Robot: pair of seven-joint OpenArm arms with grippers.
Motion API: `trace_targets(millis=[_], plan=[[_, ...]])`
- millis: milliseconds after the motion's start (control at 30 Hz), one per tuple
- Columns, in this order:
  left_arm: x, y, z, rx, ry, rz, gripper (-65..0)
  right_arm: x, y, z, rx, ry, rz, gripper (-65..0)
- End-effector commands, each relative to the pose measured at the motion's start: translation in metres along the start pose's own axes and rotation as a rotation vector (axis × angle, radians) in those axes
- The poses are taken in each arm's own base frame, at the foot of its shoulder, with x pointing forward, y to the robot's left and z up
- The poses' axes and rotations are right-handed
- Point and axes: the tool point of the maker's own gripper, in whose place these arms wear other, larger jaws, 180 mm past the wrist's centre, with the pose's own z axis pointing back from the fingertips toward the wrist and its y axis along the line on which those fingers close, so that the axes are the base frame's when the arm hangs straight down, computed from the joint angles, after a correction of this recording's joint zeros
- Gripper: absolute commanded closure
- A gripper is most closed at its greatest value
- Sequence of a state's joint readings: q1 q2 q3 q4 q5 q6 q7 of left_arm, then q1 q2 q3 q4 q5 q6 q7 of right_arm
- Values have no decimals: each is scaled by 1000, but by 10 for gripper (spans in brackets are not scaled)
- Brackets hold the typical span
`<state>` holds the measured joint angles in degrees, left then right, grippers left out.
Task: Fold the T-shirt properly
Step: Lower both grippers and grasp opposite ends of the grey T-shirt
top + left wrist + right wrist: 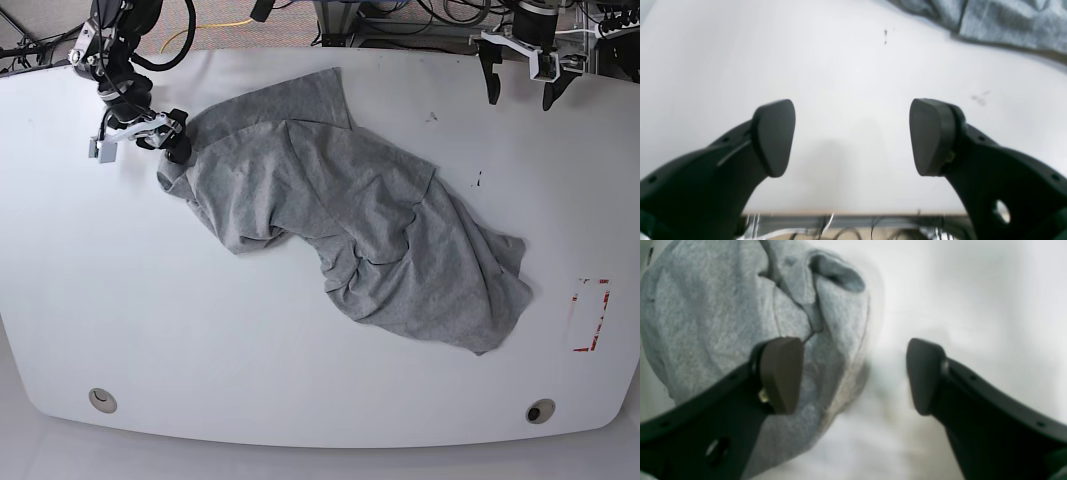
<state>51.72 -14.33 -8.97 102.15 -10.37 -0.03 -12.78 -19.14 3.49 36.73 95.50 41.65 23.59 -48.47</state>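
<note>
The grey T-shirt (350, 220) lies crumpled across the white table (200, 340), running from the back left towards the front right. My right gripper (140, 140) is at the shirt's left end and is open. In the right wrist view one of its fingers (781, 373) hangs over the grey cloth (706, 323), and the other is over bare table, so the cloth's edge sits between them. My left gripper (521, 92) is open and holds nothing, near the table's back right edge. In its wrist view the left gripper (853, 136) is over bare table, and the shirt (1007, 23) shows only at the top right.
A red-outlined rectangle (590, 315) is marked on the table at the right. Two round holes (100, 400) (540, 411) sit near the front edge. Small dark specks (478, 182) mark the tabletop near the shirt. Cables (400, 20) and frames lie behind the table.
</note>
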Motion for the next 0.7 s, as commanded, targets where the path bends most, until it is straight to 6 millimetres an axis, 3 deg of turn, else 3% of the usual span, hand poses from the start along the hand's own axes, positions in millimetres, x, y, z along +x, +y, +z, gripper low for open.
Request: trace_targets(millis=[0,67,133,267,367,467,667], plan=[[10,2,1,1,-35,-6,-500,0,8,-1,22,5,21,-453],[11,2,0,2,-39,-4,-500,-2,10,-3,29,13,25,-392],[16,3,-4,7,-55,-3,-500,-4,11,-3,28,16,19,-271],[24,8,-10,23,-84,-3,-499,-4,11,-4,31,19,20,-101],[36,6,-18,59,-130,42,-499,-4,14,-6,40,24,31,-68],[61,16,-30,120,-192,71,-501,-2,18,-3,45,19,49,-8],[89,21,-68,152,-150,132,-504,0,22,11,37,7,91,0]])
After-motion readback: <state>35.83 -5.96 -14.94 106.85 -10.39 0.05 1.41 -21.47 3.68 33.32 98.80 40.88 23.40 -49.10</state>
